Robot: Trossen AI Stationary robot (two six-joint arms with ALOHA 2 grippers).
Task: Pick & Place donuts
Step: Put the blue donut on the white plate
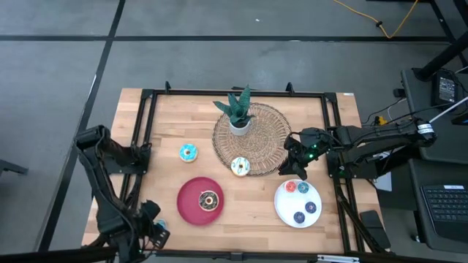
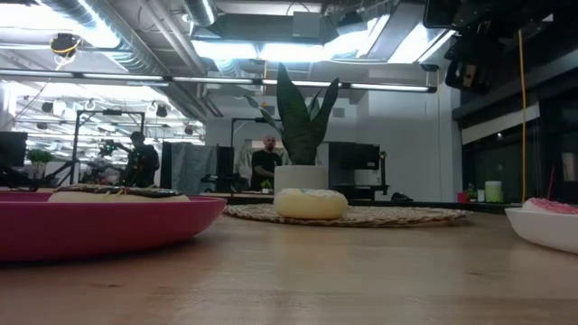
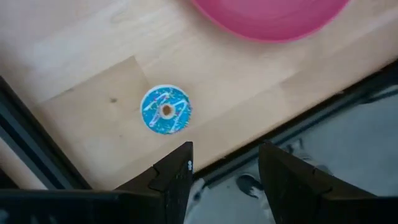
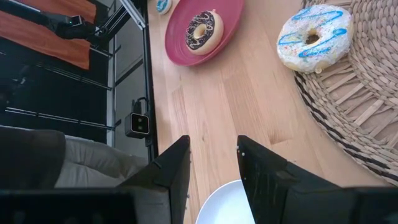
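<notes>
Table — mat at back centre, plant on it, donut on its front edge; two plates along front.

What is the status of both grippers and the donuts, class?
Left gripper open, empty, above blue mini donut at near left corner. Right gripper open, empty, between mat and white plate. Chocolate donut on red plate. Nothing blocking.

Left tool, jaws parted and empty, at the counter's near-left corner; right tool, likewise parted, over its right half.
</notes>
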